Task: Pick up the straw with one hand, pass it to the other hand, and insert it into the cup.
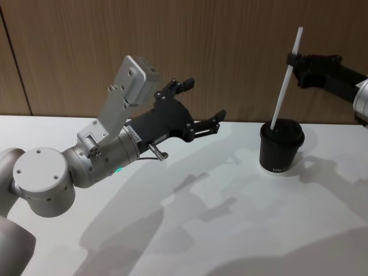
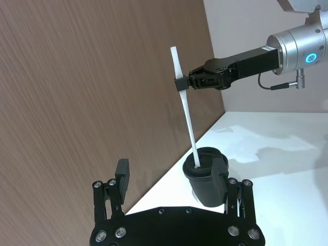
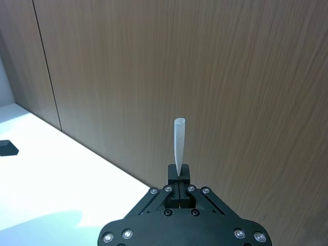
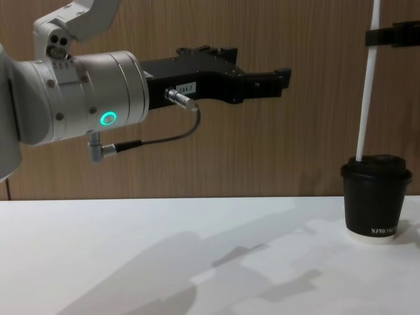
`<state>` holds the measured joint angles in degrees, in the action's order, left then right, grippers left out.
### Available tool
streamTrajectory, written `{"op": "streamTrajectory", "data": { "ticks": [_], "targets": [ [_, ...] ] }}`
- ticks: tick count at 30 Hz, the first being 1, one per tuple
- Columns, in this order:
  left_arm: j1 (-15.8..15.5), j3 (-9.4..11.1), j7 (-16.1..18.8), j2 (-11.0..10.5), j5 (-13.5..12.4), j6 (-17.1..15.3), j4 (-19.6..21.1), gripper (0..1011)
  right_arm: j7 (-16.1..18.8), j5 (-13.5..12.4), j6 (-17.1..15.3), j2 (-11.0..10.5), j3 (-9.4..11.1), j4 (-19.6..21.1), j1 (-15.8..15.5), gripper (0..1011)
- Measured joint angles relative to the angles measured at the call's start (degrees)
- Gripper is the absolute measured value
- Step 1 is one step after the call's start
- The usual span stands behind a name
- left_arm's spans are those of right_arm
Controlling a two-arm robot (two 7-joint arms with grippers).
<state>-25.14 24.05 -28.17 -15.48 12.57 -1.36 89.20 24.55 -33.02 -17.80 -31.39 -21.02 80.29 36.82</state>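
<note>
At upper right, our right gripper [image 1: 294, 58] clamps the straw [image 1: 284, 86], steering its tip into the cup [image 1: 281, 148]. Left gripper [image 1: 201, 106] hangs spread, empty, centre frame.

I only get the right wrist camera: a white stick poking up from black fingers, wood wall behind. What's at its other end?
Observer: The straw's lower end sits in the lid of a black cup on the table.
Visitor: Is it straight up?
Observer: No, it leans; the right gripper pinches it near the top.
Visitor: And the other arm?
Observer: The left gripper hangs open in the air, apart from the cup, holding nothing.
</note>
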Motion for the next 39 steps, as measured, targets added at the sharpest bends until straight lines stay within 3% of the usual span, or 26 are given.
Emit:
{"op": "streamTrajectory", "data": {
  "ticks": [23,31,39],
  "targets": [
    [0.0,0.0,0.0,0.0,0.0,0.0,0.0,1002,-0.17,-0.22,-0.04,-0.11,-0.19,0.18,-0.52,11],
    [0.0,0.0,0.0,0.0,0.0,0.0,0.0,1002,-0.22,-0.21,-0.01,-0.11,-0.24,0.18,-0.55,214],
    [0.0,0.0,0.0,0.0,0.0,0.0,0.0,1002,-0.22,-0.18,0.04,-0.11,-0.24,0.18,-0.59,494]
  ]
}}
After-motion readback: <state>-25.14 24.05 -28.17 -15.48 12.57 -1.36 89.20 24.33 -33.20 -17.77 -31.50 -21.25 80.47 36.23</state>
